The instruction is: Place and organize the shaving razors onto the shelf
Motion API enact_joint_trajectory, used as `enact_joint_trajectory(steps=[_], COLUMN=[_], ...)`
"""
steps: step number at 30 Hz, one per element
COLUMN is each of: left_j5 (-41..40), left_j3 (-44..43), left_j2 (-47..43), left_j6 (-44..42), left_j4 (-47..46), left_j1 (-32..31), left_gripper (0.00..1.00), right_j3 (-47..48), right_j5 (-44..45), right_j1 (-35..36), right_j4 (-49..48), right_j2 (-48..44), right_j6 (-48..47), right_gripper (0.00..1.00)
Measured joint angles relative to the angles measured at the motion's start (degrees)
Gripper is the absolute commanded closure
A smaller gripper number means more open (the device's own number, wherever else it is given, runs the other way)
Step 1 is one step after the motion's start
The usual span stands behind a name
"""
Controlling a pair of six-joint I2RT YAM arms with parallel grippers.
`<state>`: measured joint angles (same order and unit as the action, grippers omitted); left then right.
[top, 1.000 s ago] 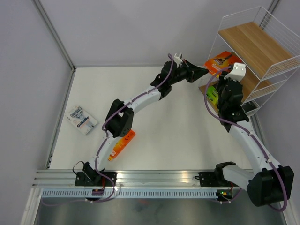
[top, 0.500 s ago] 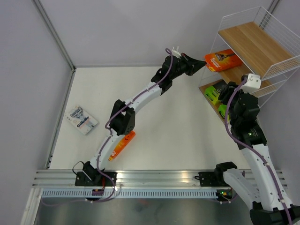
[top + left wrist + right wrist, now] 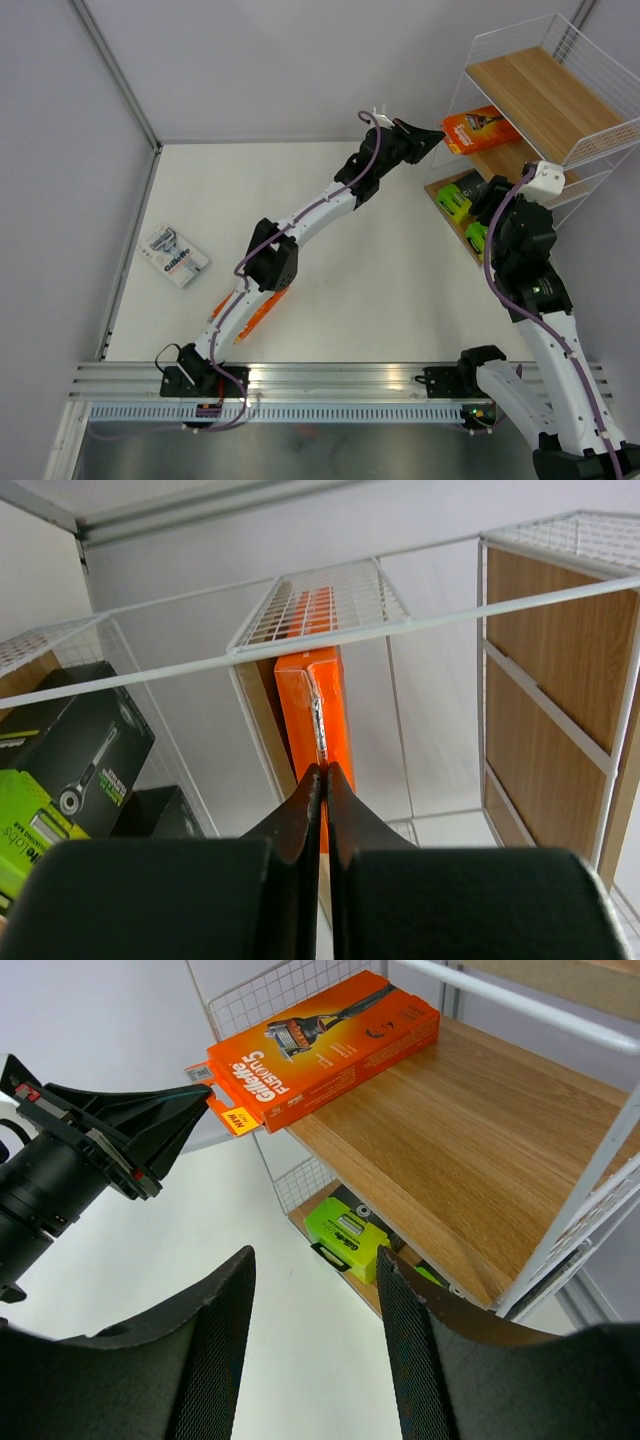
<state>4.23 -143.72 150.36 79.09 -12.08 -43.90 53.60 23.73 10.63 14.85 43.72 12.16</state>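
One orange Gillette Fusion pack (image 3: 320, 1045), likely light and stiff, overhangs the far-right corner shelf (image 3: 470, 1160); left claw (image 3: 320, 767) is pinched on its thin end, right claw (image 3: 315, 1265) gapes empty

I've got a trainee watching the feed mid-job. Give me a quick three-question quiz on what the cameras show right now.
1. True or false: the top board of the shelf holds a pack.
2. The left gripper has its jaws shut on what? A) an orange pack on the middle board B) a black-and-green pack C) nothing
3. Fill in: ___ packs lie on the table.
Key: 1 false, it is bare. 2 A. 3 two: the white-and-blue pack and a second orange pack, partly under the left arm.
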Motion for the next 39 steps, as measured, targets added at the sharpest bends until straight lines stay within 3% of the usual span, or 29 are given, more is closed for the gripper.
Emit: enact_joint_trajectory(steps=[8, 16, 22, 28, 32, 39], left_j5=[-8.7, -12.4, -15.0, -14.7, -12.3, -8.5], left_j3=[-2.8, -3.0, -3.9, -3.8, 2.1, 32.2], left_j2=[1.0, 3.4, 3.8, 3.6, -0.7, -23.4], left_j6=[0.0, 0.2, -0.5, -3.8, -6.0, -11.8], left_j4=[-0.7, -0.6, -0.9, -0.7, 0.3, -2.6], left_j1=[-2.8, -3.8, -3.8, -3.4, -3.1, -2.4], left_gripper=[0.96, 0.92, 0.76, 0.33, 0.30, 0.26], right_j3=[0.0, 0.0, 0.0, 0.0, 0.6, 2.0], right_j5=[2.3, 5.2, 5.3, 3.9, 2.0, -3.7], right_j1=[0.0, 0.0, 0.0, 0.0, 0.0, 0.0], right_j4=[-0.7, -0.7, -0.7, -0.6, 0.3, 2.8], right_j2=[-0.8, -1.1, -1.7, -1.4, -0.1, 0.7], right_j6=[-0.8, -1.2, -1.3, -0.7, 1.0, 4.5], right_gripper=[0.38, 0.35, 0.34, 0.33, 0.31, 0.22])
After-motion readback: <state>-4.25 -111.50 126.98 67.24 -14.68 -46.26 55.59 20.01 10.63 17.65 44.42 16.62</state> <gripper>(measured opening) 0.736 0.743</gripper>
